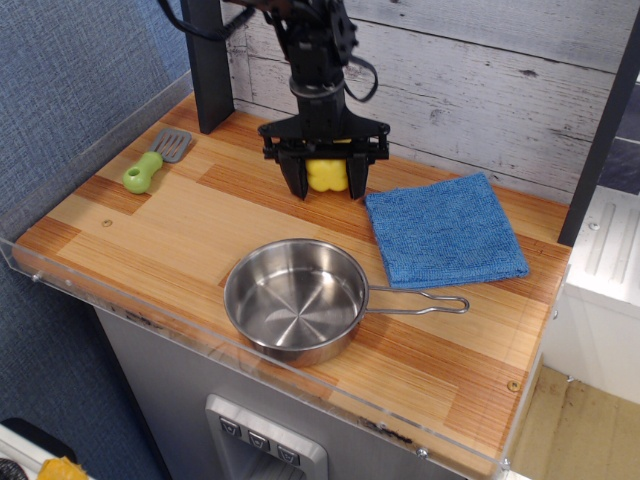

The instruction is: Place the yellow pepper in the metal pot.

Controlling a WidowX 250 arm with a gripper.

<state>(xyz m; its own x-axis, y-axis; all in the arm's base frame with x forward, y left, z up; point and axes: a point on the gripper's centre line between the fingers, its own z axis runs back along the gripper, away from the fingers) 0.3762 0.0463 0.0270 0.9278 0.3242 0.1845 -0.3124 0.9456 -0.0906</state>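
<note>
Gripper (pixel 326 186) at the back of the wooden counter (pixel 180 240), pointing down, its two black fingers straddling the yellow pepper (pixel 326 173). Jaws look closed on the pepper's sides, holding it; cannot tell if it is off the wood or just touching. Green stem not visible, hidden under the gripper body.

Metal pot (pixel 295 300) sits empty near the front edge, well apart from the gripper and in front of it, wire-loop handle pointing right. Blue cloth (pixel 443 229) lies flat just beside the gripper on the right, its near corner close to the right finger. Green-handled spatula (pixel 157 160) far left, out of the way.

Judged step: pepper grasped, carry to pot not yet done.

Risks:
- Pepper is glossy and lobed, so the fingers may sit on a curved lobe; it could twist or squirt out mid-carry and roll on the wood.
- Low carry could clip the pot's rim and shove the light pot toward the front edge and the clear acrylic lip (pixel 140 318).
- Release off-centre or from high up: pepper may bounce off the shallow wall and out.
- Drift right could snag the cloth corner and drag it.
</note>
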